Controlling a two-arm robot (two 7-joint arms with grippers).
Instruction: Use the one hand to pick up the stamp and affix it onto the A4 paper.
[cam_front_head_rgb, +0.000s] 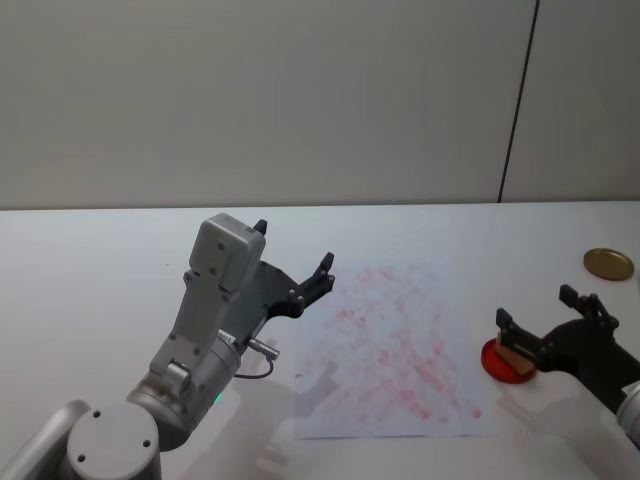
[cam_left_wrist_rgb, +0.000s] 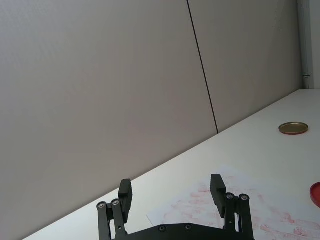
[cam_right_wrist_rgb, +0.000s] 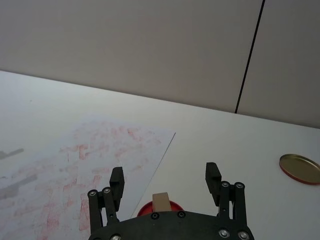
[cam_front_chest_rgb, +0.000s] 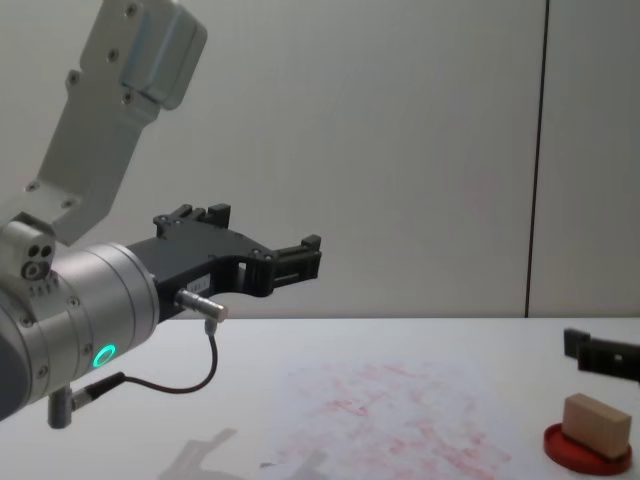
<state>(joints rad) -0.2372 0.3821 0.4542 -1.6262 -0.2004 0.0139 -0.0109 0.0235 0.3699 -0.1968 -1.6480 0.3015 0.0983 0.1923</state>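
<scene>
The left arm is bent upward, the left pincer (cam_front_head_rgb: 294, 246) raised with fingers spread; the right pincer (cam_front_head_rgb: 535, 308) sits low, fingers also apart

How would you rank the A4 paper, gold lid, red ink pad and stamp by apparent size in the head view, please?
1. A4 paper
2. gold lid and red ink pad: alike; the pad is partly covered
3. stamp

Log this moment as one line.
right gripper: open near stamp | stamp: on red ink pad | left gripper: open, raised, idle
</scene>
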